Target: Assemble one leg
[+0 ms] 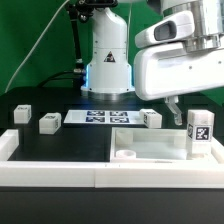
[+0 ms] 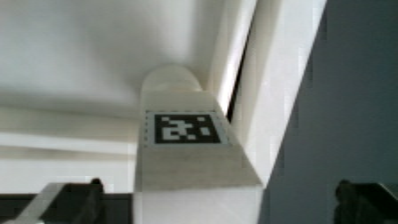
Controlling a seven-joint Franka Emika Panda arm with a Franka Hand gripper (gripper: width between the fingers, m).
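Note:
A leg (image 1: 199, 132), a small white oblong block with a black-and-white tag, stands upright on the right corner of the large flat white part (image 1: 140, 146). My gripper (image 1: 182, 108) hangs just above and behind it. In the wrist view the leg (image 2: 187, 150) lies between my dark fingertips (image 2: 71, 200), which stand wide apart and do not touch it. The gripper (image 2: 217, 202) is open and holds nothing. The large part's raised rim (image 2: 267, 90) runs beside the leg.
Three more legs lie on the black table: two at the exterior view's left (image 1: 24, 114) (image 1: 49, 122) and one near the middle (image 1: 152, 118). The marker board (image 1: 100, 117) lies before the robot base (image 1: 108, 70). A white wall (image 1: 50, 165) borders the front.

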